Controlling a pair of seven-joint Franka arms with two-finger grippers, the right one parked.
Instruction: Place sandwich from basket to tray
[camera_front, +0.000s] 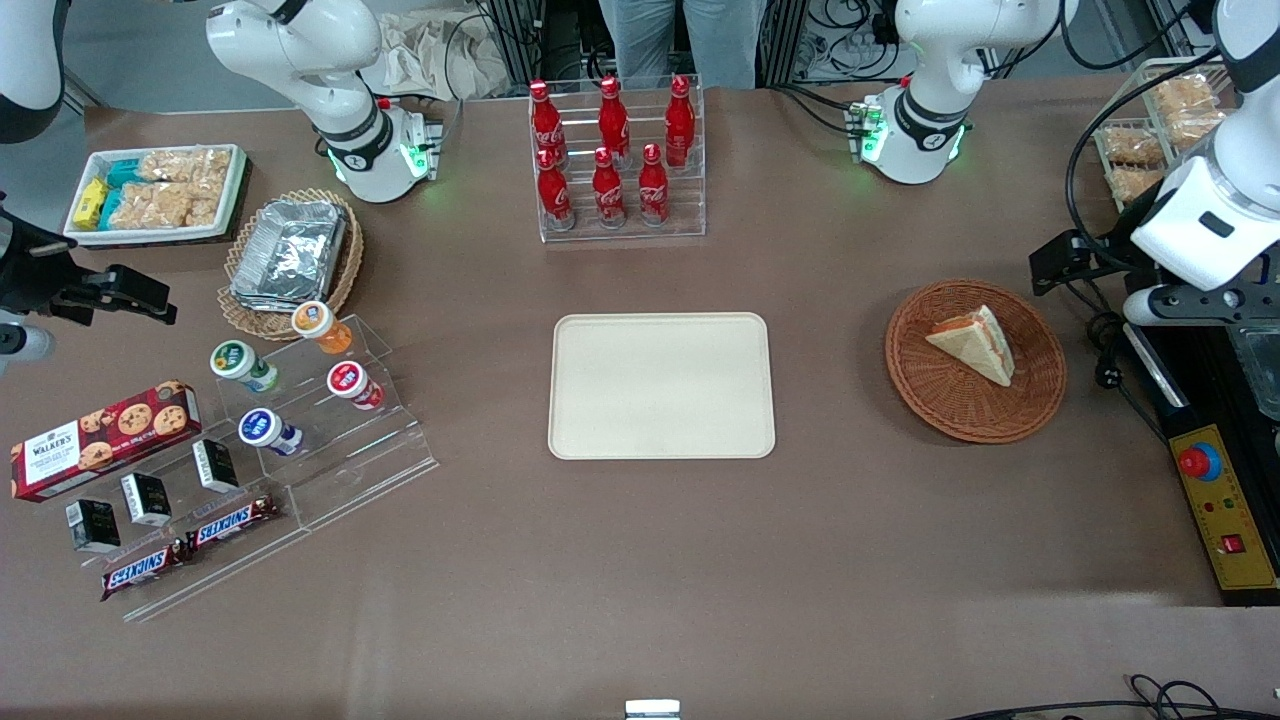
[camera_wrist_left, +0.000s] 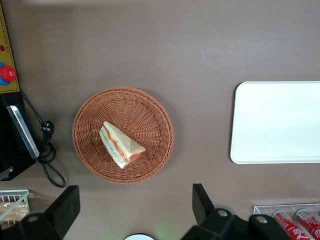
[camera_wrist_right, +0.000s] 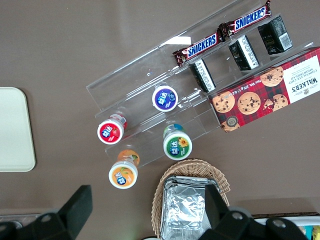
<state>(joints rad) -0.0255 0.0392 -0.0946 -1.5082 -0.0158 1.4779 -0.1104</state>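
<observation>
Tabletop (camera_front: 640, 560) of brown carries everything, with bare surface all around the tray (camera_front: 661, 386), which lies flat and empty at its middle, nearer the front camera than the clear rack of red Coca-Cola bottles (camera_front: 612, 150). Toward the working arm's end sits the basket (camera_front: 975, 361), well apart from the tray, holding only the sandwich (camera_front: 975, 344), which lies flat with its filling edge showing. The end effector (camera_wrist_left: 135, 210) hangs high over the tabletop beside the basket, its fingers (camera_wrist_left: 67, 207) spread wide and touching nothing. Toward the parked arm's end, a Walker's cookie box (camera_front: 105, 440) and two Snickers bars (camera_front: 190, 545) rest on a clear stepped stand.
</observation>
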